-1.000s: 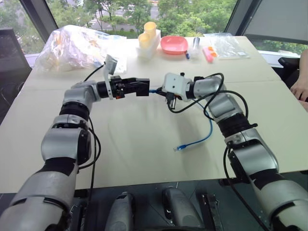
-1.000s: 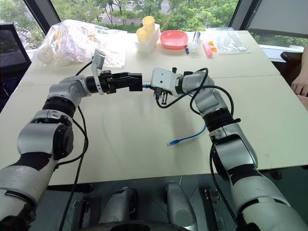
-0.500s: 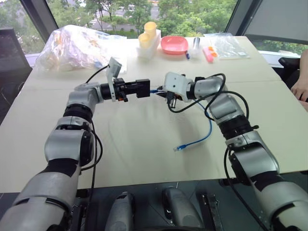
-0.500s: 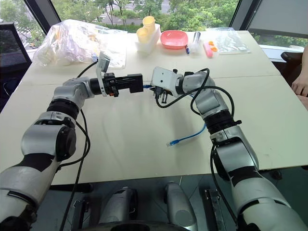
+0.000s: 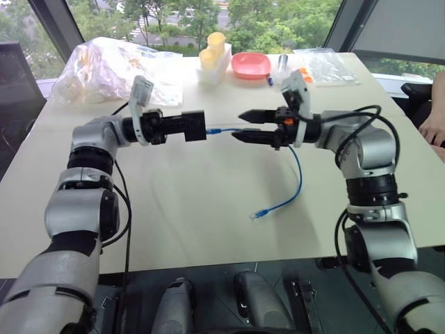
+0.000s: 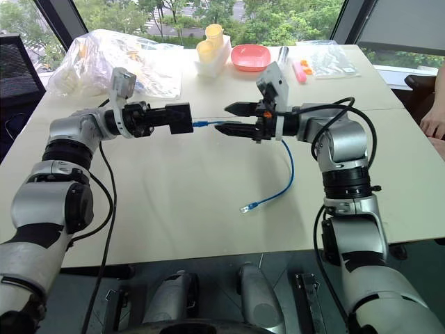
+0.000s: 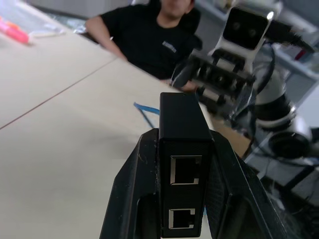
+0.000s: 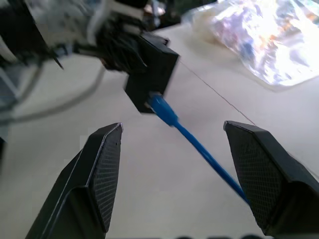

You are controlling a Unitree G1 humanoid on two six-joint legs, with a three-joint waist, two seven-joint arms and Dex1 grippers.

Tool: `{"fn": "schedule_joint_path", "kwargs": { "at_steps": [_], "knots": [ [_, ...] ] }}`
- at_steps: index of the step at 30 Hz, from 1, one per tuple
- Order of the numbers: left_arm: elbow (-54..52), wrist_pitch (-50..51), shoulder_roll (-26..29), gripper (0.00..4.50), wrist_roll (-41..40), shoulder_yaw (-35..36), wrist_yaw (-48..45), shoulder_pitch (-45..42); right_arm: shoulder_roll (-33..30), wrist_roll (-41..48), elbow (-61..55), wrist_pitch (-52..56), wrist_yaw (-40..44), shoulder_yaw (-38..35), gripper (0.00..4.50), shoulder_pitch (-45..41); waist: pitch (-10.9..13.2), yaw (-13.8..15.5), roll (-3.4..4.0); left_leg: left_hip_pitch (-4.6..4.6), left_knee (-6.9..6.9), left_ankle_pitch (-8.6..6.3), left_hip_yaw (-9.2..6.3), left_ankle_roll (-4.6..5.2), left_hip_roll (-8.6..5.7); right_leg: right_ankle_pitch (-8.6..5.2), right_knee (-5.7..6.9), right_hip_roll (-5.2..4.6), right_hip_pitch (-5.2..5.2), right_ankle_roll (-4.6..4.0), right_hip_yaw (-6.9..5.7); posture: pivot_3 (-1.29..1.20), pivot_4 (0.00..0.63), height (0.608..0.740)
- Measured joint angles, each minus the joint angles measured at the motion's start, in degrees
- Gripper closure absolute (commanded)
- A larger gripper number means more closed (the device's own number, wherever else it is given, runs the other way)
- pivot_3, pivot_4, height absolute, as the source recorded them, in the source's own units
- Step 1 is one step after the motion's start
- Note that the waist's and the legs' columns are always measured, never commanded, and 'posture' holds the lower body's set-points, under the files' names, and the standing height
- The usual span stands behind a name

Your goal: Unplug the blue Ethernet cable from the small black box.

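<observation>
I've got the left gripper [image 7: 185,164] clenched on the small black box [image 5: 193,126], blue Ethernet cable [image 8: 192,139] plugged in at its 3 o'clock side, but my right gripper [image 8: 182,179] gapes (empty-handed), so any pull may miss the plug.

One blue Ethernet cable [image 5: 295,182], one small black box [image 5: 192,126], one pink bowl [image 5: 252,65], two yellow cups [image 5: 213,47].

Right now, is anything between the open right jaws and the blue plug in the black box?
Nothing visible. The right gripper faces the plug of the blue cable, seated in the black box held by the left gripper, with bare table behind.
</observation>
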Motion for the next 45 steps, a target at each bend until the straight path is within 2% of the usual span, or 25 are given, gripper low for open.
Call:
{"fn": "schedule_joint_path", "kwargs": {
  "at_steps": [5, 13, 25, 45],
  "knots": [
    [-4.0, 3.2, 0.0, 3.99, -2.5, -0.1, -0.2, 0.5, 2.7, 5.3, -3.0, 6.6, -4.0, -1.2, 1.13, -0.4, 0.0, 0.1, 0.00, -0.01, 0.05, 0.00, 0.01, 0.00, -0.02, 0.00, 0.02, -0.02, 0.00, 0.00, 0.00, 0.00, 0.150, 0.735],
    [-8.4, 5.5, -1.3, 3.99, -3.8, -0.8, -0.3, 2.4, 4.5, 5.6, 1.0, 3.5, -5.6, 1.2, 1.13, -1.9, 0.0, 0.1, 0.00, -0.03, 0.07, 0.00, 0.01, 0.00, -0.02, 0.00, 0.02, -0.02, 0.00, 0.00, 0.00, 0.00, 0.150, 0.735],
    [-9.4, 5.8, -1.2, 3.99, -4.4, -0.8, -0.3, 2.5, 3.8, 4.8, 8.3, -0.6, -4.0, 3.2, 1.13, -2.9, 0.0, 0.0, 0.00, -0.03, 0.07, 0.00, 0.01, 0.00, -0.02, 0.00, 0.02, -0.02, 0.00, 0.01, 0.00, 0.00, 0.150, 0.735],
    [-9.4, 5.6, -1.2, 3.99, -4.4, -0.8, -0.3, 2.9, 2.9, 6.3, 8.9, 0.3, -2.0, 2.8, 1.13, -2.8, 0.0, 0.0, 0.00, -0.02, 0.07, 0.00, 0.01, 0.00, -0.02, 0.00, 0.02, -0.02, 0.00, 0.01, 0.00, 0.00, 0.150, 0.735]
  ]
}}
